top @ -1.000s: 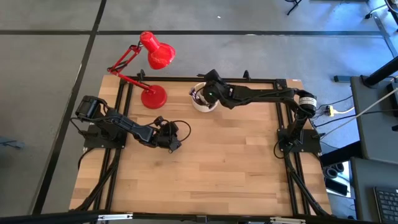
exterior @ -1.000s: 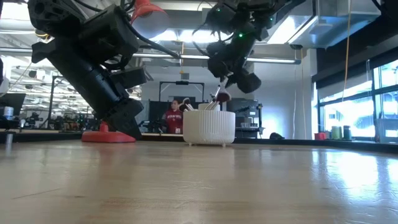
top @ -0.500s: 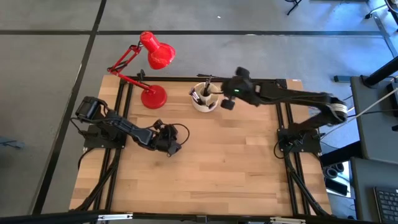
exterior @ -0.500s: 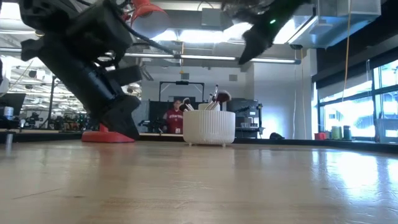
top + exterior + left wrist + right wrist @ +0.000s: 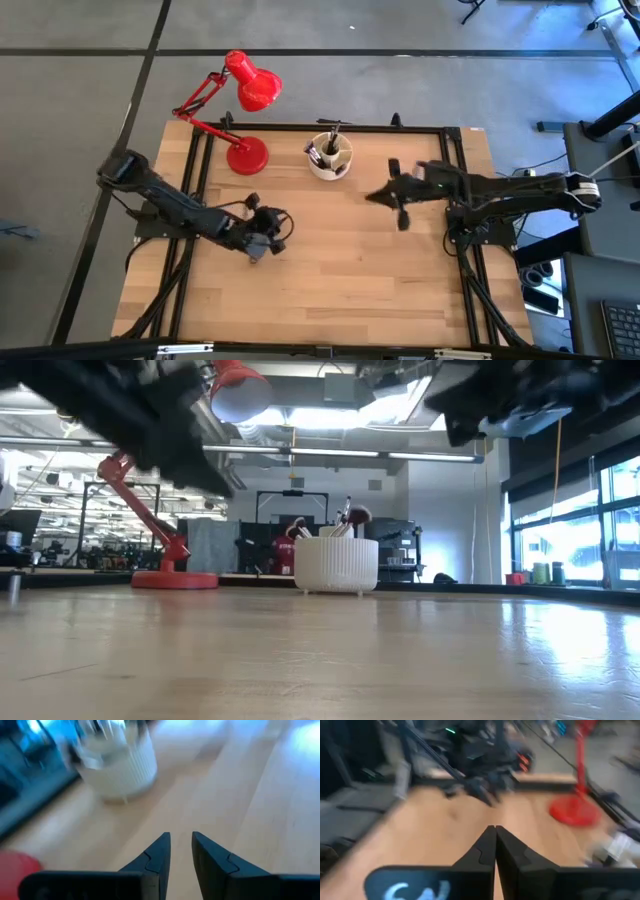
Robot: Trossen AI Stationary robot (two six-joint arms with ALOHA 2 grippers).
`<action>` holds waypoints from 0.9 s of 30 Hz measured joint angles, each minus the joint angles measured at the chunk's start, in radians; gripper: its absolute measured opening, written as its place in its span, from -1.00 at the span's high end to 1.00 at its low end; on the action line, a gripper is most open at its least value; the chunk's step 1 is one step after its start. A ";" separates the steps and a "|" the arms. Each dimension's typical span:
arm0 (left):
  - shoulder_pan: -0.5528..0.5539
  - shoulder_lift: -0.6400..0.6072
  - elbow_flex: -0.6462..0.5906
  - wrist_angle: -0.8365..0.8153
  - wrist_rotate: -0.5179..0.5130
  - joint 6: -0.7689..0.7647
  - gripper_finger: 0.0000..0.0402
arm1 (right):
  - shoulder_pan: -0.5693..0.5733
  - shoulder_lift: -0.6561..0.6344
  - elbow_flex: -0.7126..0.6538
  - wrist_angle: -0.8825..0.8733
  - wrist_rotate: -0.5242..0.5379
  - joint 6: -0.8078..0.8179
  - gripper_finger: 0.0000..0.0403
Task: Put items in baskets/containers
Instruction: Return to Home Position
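Note:
The round cream cup (image 5: 330, 163) stands at the table's far middle and holds several thin dark-handled brushes (image 5: 333, 141). Their tips stick up above its rim (image 5: 349, 518). My left gripper (image 5: 278, 228) hovers over the table's left middle, pointing at the cup (image 5: 120, 765). Its fingers (image 5: 181, 838) stand a little apart with nothing between them. My right gripper (image 5: 374, 197) hangs to the cup's right and nearer, pointing toward the table's left. Its fingers (image 5: 495, 830) are shut and empty.
A red desk lamp stands with its base (image 5: 246, 156) on the table left of the cup, and its head reaches beyond the far edge. The lamp's base also shows in the right wrist view (image 5: 572, 812). Bare wood lies across the table's near half (image 5: 340, 290).
My right gripper has drawn back from above the cup toward the table's right and near side. My left gripper has risen off the table and shifted slightly toward the near edge. The cup has stayed in place with its brushes standing in it.

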 joint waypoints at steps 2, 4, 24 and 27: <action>-0.030 -0.067 0.000 -0.001 -0.062 0.072 0.63 | 0.006 -0.042 -0.037 0.065 -0.033 0.037 0.96; -0.061 -0.127 0.000 -0.004 -0.133 0.149 0.63 | 0.007 -0.084 -0.048 0.070 -0.038 0.057 0.98; -0.211 -0.552 -0.207 -0.073 -0.350 0.088 0.63 | 0.014 -0.471 -0.061 -0.286 0.017 0.095 0.99; -0.211 -0.575 -0.305 0.058 -0.219 0.106 0.63 | 0.033 -0.482 -0.121 -0.203 0.013 0.100 0.99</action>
